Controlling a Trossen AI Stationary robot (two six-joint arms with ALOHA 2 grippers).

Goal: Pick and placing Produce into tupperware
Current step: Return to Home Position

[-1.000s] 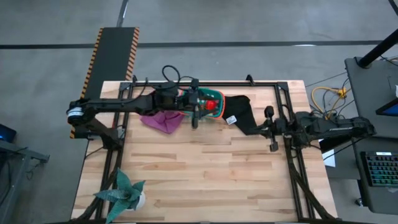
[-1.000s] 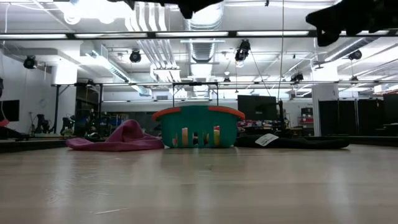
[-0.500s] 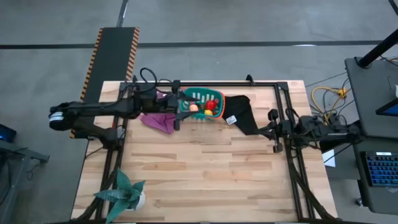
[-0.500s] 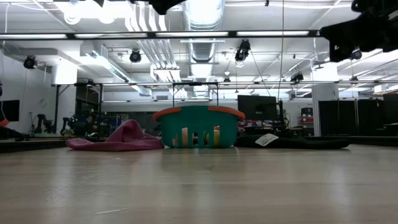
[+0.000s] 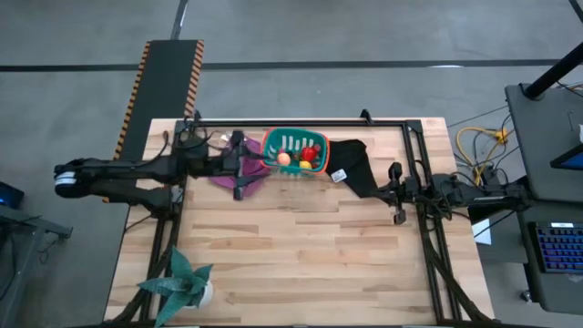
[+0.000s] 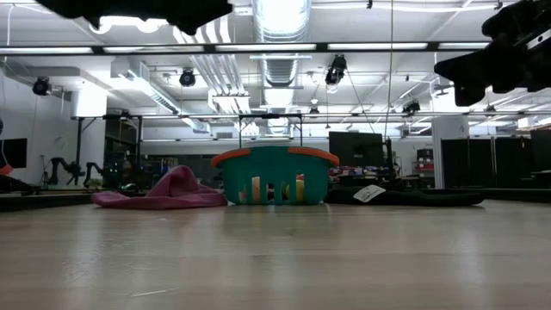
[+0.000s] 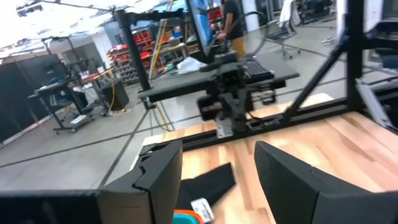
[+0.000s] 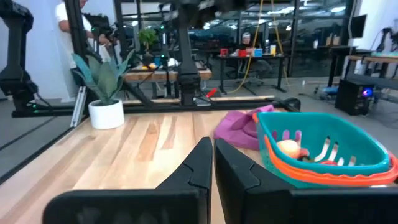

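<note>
**A:** Teal tupperware (image 6: pixel 275 168) is sitting at the counter's (image 5: pixel 301 255) back edge, with the produce (image 5: pixel 308 155) lying inside it.

**B:** Then why are your claws idling?

**A:** Nothing seems left outside. The left claw (image 7: pixel 219 149) is hanging spread over the purple cloth (image 6: pixel 172 191), and the right claw (image 8: pixel 212 149) is hanging pinched together at the right side.

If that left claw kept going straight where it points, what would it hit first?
Probably nothing on the table. The open left gripper hangs high, aimed over the tupperware and the black cloth. Roughly ahead, farther off, is the right gripper, but depth is hard to judge.
</note>
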